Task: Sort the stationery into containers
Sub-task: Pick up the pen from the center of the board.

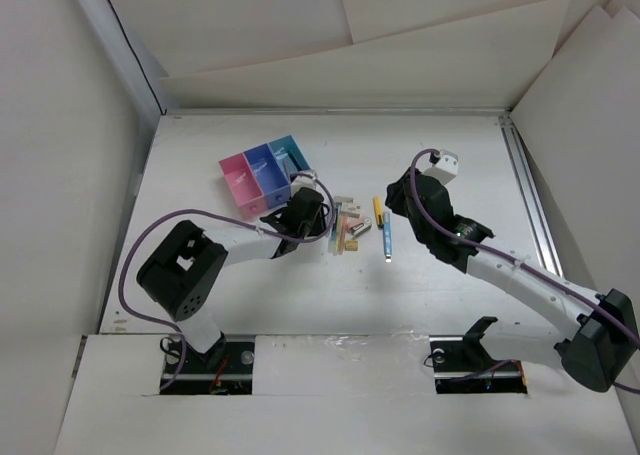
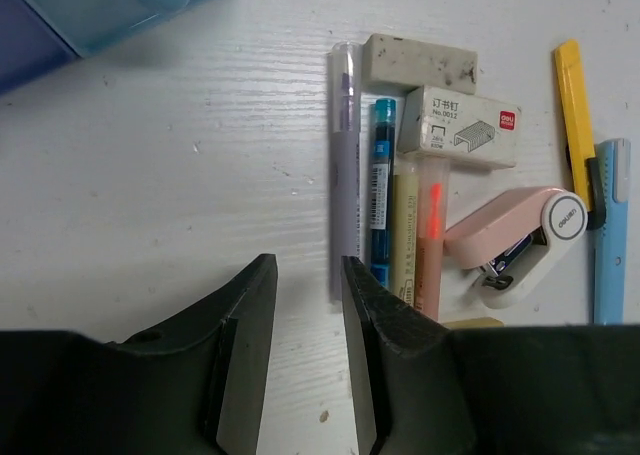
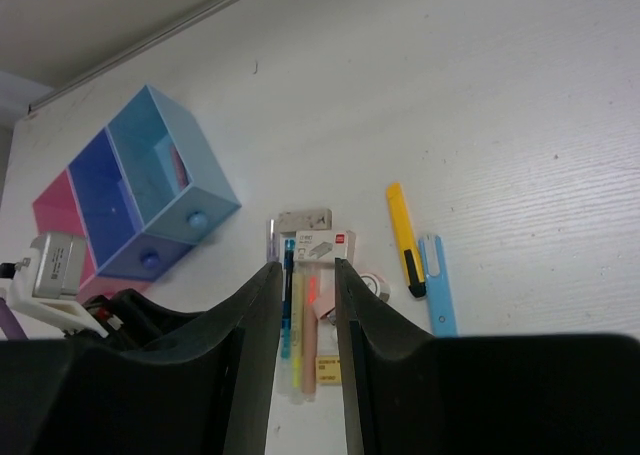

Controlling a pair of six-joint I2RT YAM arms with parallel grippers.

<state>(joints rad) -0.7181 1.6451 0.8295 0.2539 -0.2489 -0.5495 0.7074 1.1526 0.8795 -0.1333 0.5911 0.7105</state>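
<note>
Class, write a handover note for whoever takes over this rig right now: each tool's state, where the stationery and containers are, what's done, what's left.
Left tool: open, empty, by the purple pen's end.
Right tool: open, empty, above the table.
Stationery: pens, eraser, staple box, pink stapler, yellow cutter and blue cutter lie bunched on the table, right of the containers.
Done: at least one item is in the light blue compartment.
Left: move every other item into the containers.

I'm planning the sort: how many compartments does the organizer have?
3, joined in a row: the pink compartment at one end, the dark blue compartment in the middle, the light blue compartment at the other end. None looks hidden.
</note>
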